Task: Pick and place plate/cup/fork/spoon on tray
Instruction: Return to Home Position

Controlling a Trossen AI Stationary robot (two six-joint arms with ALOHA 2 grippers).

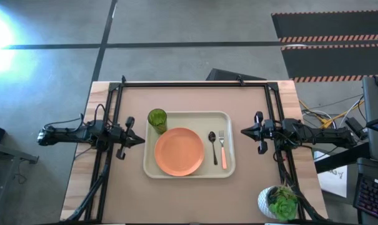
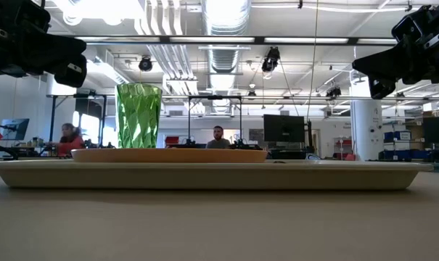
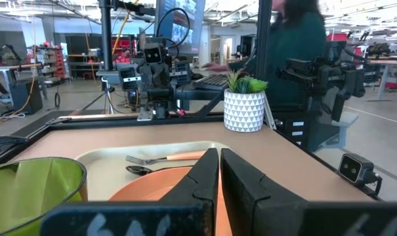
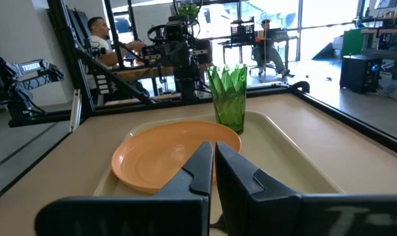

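Observation:
A cream tray (image 1: 226, 122) lies in the middle of the table. On it rest the orange plate (image 1: 179, 151), the green cup (image 1: 157, 119) upright at its far left corner, the dark spoon (image 1: 213, 145) and the orange-handled fork (image 1: 223, 150) side by side right of the plate. My left gripper (image 1: 141, 140) hovers shut at the tray's left, pointing level at it. My right gripper (image 1: 244, 132) hovers shut at the tray's right. Both are clear of everything.
A white pot with a green plant (image 1: 277, 202) stands at the table's near right corner. A black frame (image 1: 195, 83) runs along the table's far, left and right sides. People sit in the room beyond the table.

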